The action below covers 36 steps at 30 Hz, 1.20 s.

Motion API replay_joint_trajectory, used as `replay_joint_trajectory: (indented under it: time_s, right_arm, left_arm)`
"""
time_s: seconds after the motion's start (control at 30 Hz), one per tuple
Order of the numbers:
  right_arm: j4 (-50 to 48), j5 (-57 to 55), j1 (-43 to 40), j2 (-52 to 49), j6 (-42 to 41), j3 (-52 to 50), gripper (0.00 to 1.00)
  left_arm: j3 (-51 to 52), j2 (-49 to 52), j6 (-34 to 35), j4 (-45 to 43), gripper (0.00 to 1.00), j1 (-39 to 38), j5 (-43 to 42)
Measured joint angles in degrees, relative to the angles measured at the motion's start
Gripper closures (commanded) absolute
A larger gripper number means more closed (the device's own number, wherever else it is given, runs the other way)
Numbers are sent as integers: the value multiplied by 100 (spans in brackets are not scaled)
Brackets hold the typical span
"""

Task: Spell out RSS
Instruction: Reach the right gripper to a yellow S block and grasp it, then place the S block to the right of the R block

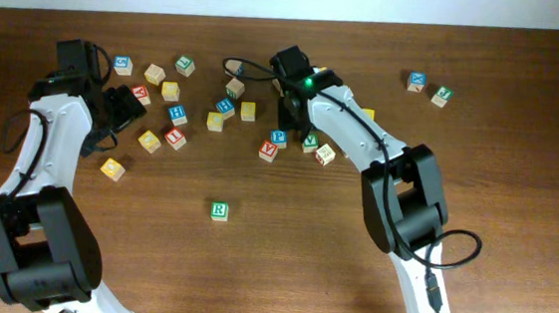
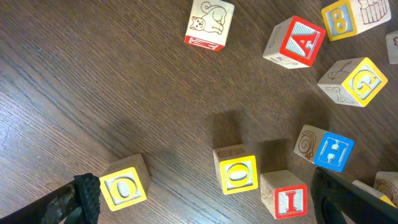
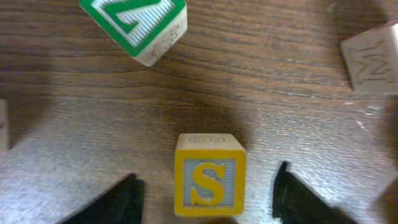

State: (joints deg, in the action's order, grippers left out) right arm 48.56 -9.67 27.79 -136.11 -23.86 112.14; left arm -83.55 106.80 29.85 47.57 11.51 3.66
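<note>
The green R cube (image 1: 219, 210) sits alone on the table, in front of the cube cluster. My right gripper (image 1: 289, 109) is open among the cluster. In the right wrist view a yellow S cube (image 3: 209, 177) stands on the table between its spread fingers (image 3: 208, 183), touching neither. I cannot pick out the second S cube. My left gripper (image 1: 124, 104) is open and empty at the left of the cluster. In the left wrist view its fingers (image 2: 205, 208) straddle two yellow O cubes (image 2: 124, 185) (image 2: 237, 171) and a red I cube (image 2: 286, 196).
A green-faced cube (image 3: 134, 18) and a plain wooden cube (image 3: 372, 59) lie just beyond the S cube. A red A cube (image 2: 295, 42), a yellow G cube (image 2: 356, 82) and a blue cube (image 2: 328, 149) lie near my left gripper. Two cubes (image 1: 428, 87) sit far right.
</note>
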Motion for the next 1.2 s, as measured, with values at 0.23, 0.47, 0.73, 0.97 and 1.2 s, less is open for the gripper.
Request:
replay_joint_trajectory:
  time_s: [0.23, 0.47, 0.73, 0.97, 1.2]
  right_arm:
    - [-240, -2, -26, -90, 50, 0, 61]
    - [-361, -42, -26, -90, 79, 0, 68]
    - [-146, -61, -28, -90, 118, 0, 72]
    - [564, -61, -28, -90, 120, 479, 73]
    - [3423, 372, -15, 321, 131, 2879, 80]
  left_arm:
    - [0, 0, 0, 2, 1, 0, 0]
    - [0, 0, 2, 2, 1, 0, 0]
    - [0, 2, 0, 0, 1, 0, 0]
    - [0, 0, 0, 2, 1, 0, 0]
    - [0, 0, 0, 4, 1, 0, 2]
